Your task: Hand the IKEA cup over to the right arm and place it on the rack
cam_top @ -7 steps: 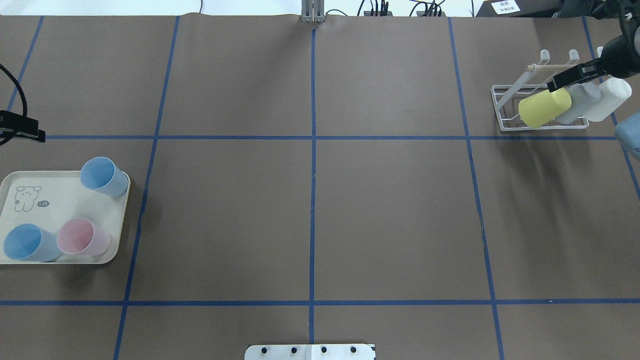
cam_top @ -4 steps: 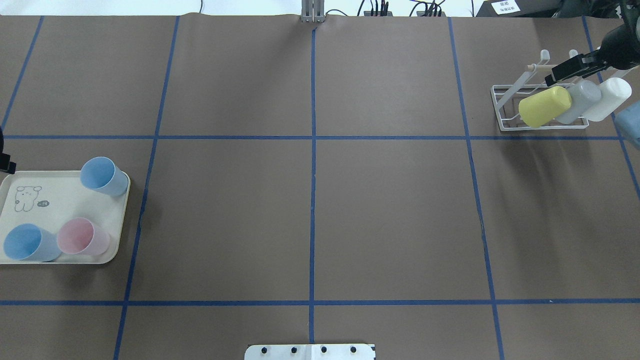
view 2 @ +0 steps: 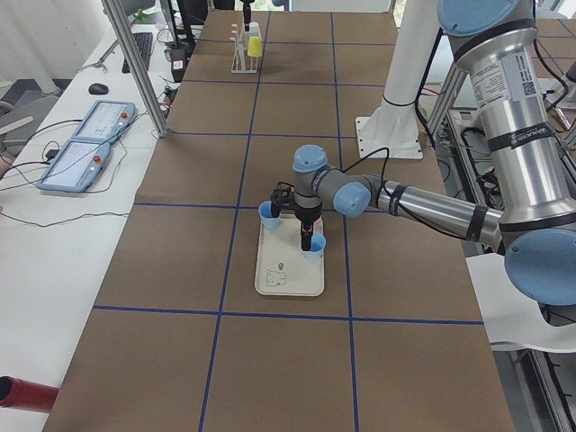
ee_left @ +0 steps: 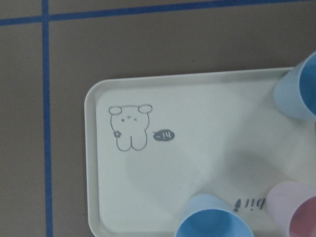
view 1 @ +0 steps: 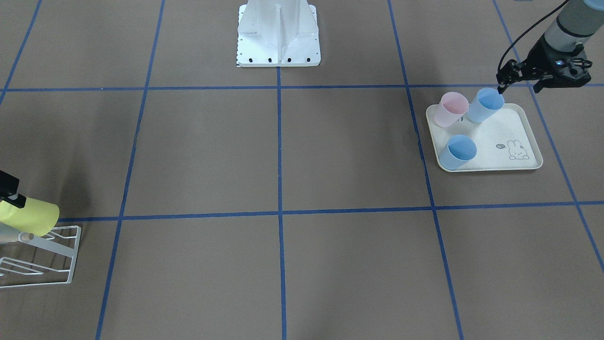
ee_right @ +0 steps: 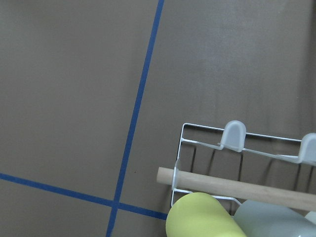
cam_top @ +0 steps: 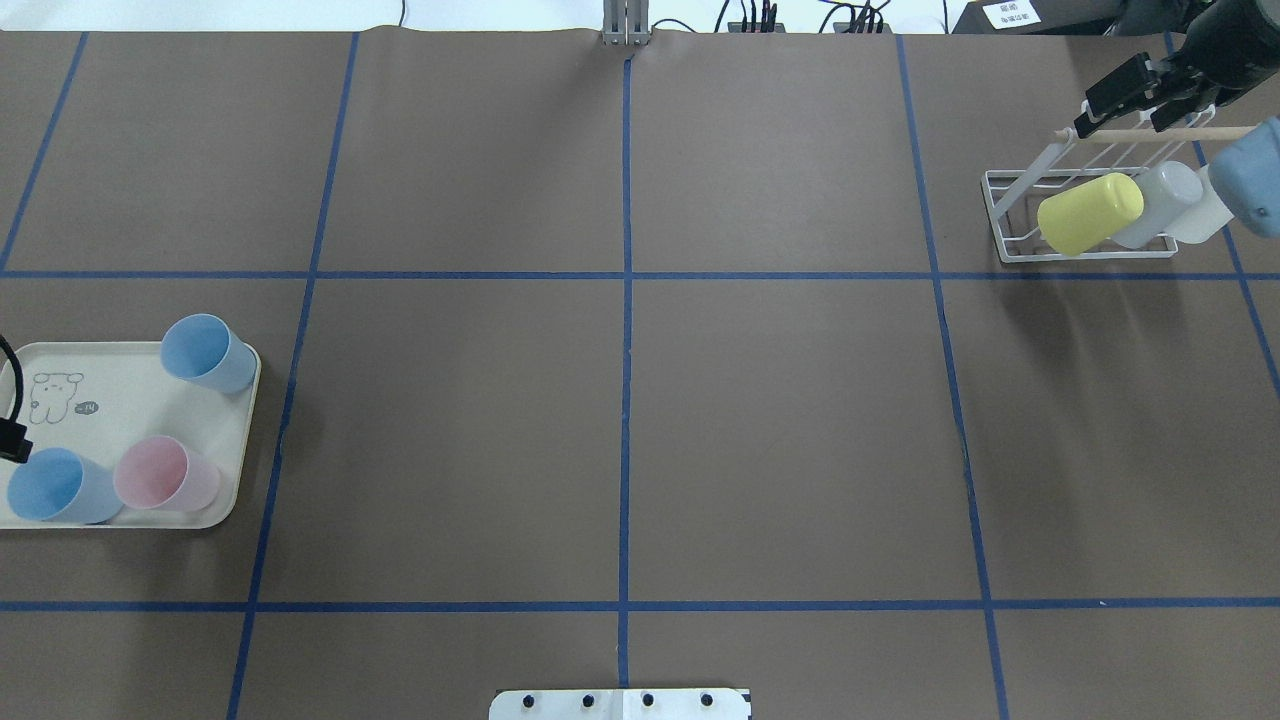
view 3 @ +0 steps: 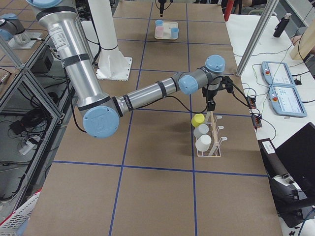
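Observation:
A yellow cup [cam_top: 1090, 212] lies tilted on a prong of the white wire rack [cam_top: 1000, 215], beside a grey cup [cam_top: 1160, 200] and a white cup [cam_top: 1205, 215]. My right gripper [cam_top: 1125, 112] hangs open just above and beyond the rack's wooden dowel [cam_top: 1150, 133], clear of the yellow cup [ee_right: 202, 217]. On the cream tray [view 1: 500, 137] stand two blue cups [view 1: 486, 105] [view 1: 458, 151] and a pink cup [view 1: 450, 109]. My left gripper [view 1: 518, 87] hovers open over the tray's back edge. One fingertip [view 1: 500, 86] is right at the rim of the back blue cup.
The robot's white base [view 1: 278, 33] stands at the middle of the near table edge. Blue tape lines divide the brown table [cam_top: 620, 400] into squares. A blue arm joint [cam_top: 1255, 185] overlaps the rack's right end in the overhead view.
My right gripper has lifted off the yellow cup and moved up past the dowel; the cup stays on the rack. My left arm has slid along the table's left edge over the tray.

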Motion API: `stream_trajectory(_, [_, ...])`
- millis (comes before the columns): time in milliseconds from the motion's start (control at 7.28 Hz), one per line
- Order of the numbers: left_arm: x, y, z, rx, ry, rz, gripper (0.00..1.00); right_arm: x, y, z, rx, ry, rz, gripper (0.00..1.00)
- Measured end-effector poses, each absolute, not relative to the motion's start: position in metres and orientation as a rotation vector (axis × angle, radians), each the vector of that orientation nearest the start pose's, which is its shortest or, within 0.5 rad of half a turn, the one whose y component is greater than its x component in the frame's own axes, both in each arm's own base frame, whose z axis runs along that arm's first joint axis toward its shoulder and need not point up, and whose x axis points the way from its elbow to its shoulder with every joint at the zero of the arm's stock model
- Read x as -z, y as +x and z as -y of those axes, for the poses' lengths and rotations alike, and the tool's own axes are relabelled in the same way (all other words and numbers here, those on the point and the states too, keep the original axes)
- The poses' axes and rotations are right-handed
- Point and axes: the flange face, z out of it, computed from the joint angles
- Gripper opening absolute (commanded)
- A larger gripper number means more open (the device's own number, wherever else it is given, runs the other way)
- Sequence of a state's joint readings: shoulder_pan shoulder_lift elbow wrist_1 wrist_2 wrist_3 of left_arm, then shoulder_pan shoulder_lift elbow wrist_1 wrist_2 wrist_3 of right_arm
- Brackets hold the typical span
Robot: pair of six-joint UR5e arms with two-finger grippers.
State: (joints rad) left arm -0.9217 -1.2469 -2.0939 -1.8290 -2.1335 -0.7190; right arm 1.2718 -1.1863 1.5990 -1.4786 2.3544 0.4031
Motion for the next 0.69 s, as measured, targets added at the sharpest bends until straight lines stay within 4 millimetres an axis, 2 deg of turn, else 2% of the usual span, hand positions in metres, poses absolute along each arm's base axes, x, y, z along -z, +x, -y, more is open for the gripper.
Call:
stream_trajectory(275, [-0.535,0.187,0.338,-0.088,-0.043,-0.707,0.99,-0.400,-0.125,0.624,0.088,0.155,0.893,0.99])
stream_trajectory(412, [-0.546,0.192,0.338,-0.094,-0.045,-0.710,0.96,-0.393,-0.120,0.607,0.082,0.137,0.900,0.99])
stream_trajectory(687, [-0.554,0.196,0.338,-0.102,-0.048,-0.724,0.89,-0.394,-0.108,0.565,0.077,0.119,0.903,0.99])
